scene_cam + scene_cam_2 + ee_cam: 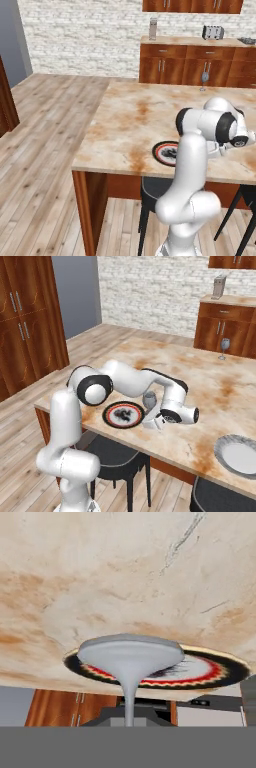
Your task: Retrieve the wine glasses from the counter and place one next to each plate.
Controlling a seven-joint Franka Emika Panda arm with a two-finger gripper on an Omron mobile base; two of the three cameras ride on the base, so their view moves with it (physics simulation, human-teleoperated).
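One wine glass (149, 400) is held in the gripper just beside the patterned plate (123, 414) on the counter (200, 381). Second wine glass (224, 346) stands at the far edge, plain plate (241, 455) well right.

No text, label, brand, number or sign can be read in any view. The red-and-black-rimmed plate (123, 415) bears only a dark abstract pattern at its centre, and the veined surface (135, 117) carries nothing written.

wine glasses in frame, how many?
2. One wine glass is shut in the gripper beside the red-and-black rimmed plate; the other wine glass stands at the counter's far edge. None appear hidden.
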